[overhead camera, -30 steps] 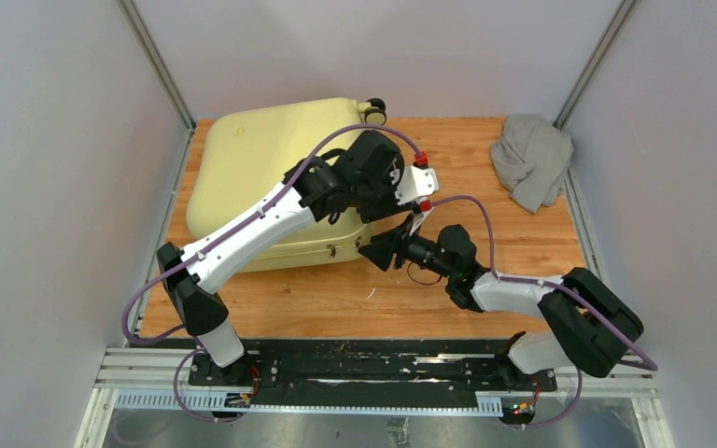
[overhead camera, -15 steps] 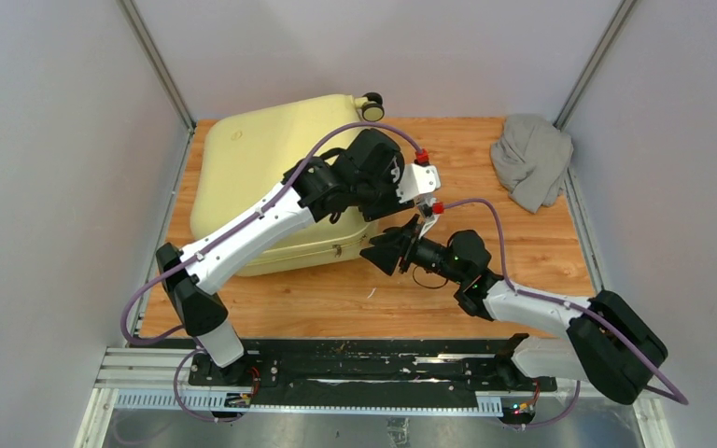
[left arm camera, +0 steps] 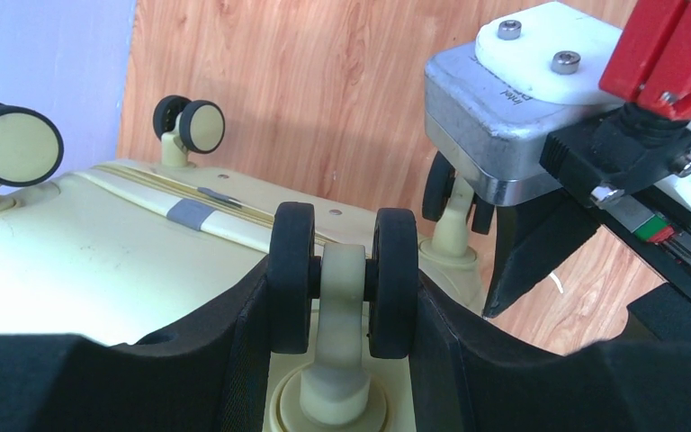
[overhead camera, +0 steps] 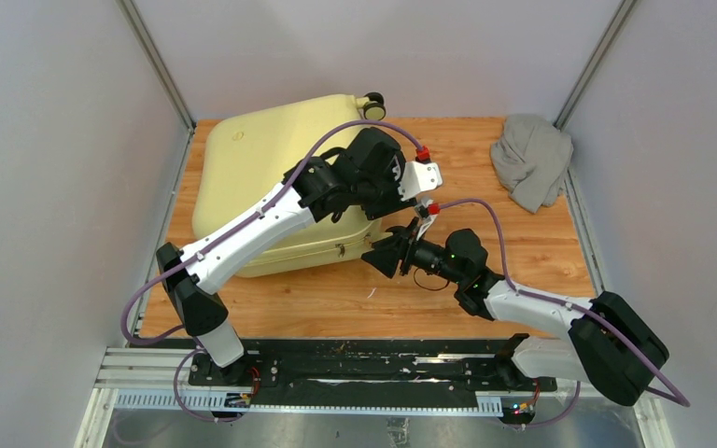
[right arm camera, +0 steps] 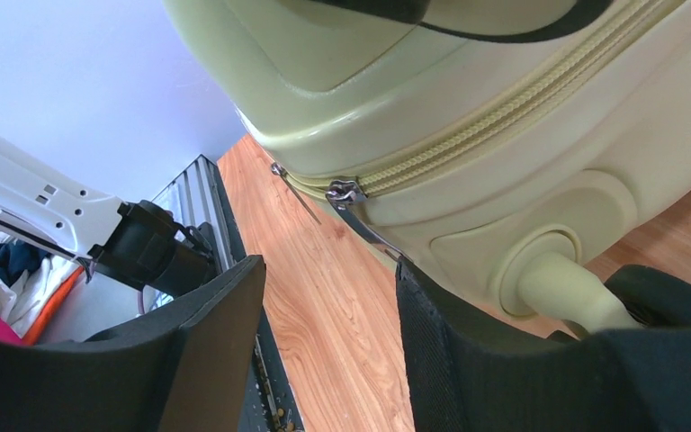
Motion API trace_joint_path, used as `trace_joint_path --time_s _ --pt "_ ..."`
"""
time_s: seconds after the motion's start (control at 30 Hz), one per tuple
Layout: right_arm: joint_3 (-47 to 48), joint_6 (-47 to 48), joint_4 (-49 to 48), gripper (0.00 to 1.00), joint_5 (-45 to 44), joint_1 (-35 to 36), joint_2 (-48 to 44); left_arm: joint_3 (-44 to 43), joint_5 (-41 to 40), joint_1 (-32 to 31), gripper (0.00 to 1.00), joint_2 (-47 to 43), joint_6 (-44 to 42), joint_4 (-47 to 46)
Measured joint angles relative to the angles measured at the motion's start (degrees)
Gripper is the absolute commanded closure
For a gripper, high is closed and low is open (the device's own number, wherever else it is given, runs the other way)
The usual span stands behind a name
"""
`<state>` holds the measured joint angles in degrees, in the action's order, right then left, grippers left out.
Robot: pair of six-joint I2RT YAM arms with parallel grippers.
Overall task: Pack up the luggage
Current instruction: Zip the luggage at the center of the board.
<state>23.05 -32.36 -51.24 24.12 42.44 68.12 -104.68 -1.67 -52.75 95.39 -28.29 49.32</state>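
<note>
The luggage (overhead camera: 261,168), a closed pale yellow hard-shell suitcase, lies at the back left of the wooden table. My left gripper (left arm camera: 342,306) is shut on one of its black twin wheels (left arm camera: 292,261), at the suitcase's right end. My right gripper (overhead camera: 385,254) is open at the suitcase's near right corner, with nothing between its fingers. In the right wrist view the metal zipper pulls (right arm camera: 346,193) hang just past my right gripper's (right arm camera: 328,270) right fingertip, and a cream wheel stem (right arm camera: 562,288) shows behind that finger.
A crumpled grey cloth (overhead camera: 532,159) lies at the back right corner of the table (overhead camera: 485,243). Grey walls close in the left, right and back sides. More wheels (left arm camera: 189,124) stick out along the suitcase's end. The arms' mounting rail (overhead camera: 364,359) runs along the near edge.
The right arm has stretched out, its elbow dropping lower and to the right, while its gripper stayed at the suitcase corner. The suitcase's right end shifted slightly toward the back.
</note>
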Motion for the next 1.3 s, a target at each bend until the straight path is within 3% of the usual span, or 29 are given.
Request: trace_joint_path --time_s 0.53,0.97,1.17,1.3 --pt "2.0 -0.5 -0.6 0.40 4.2 -1.1 4.9 0.0 0.1 -0.1 1.00 0.0 0.4 0.0" --pt "2.3 -10.1 -15.1 0.42 10.9 -3.0 11.0 0.0 -0.7 -0.1 1.00 -0.2 0.4 -0.3" --pt "2.2 -14.4 -20.2 0.46 12.7 -4.0 13.5 0.0 -1.4 -0.1 1.00 -0.6 0.4 -0.5" --pt "2.2 -15.5 -21.8 0.57 12.9 -4.2 14.6 0.0 -1.4 -0.1 1.00 -0.9 0.3 -0.3"
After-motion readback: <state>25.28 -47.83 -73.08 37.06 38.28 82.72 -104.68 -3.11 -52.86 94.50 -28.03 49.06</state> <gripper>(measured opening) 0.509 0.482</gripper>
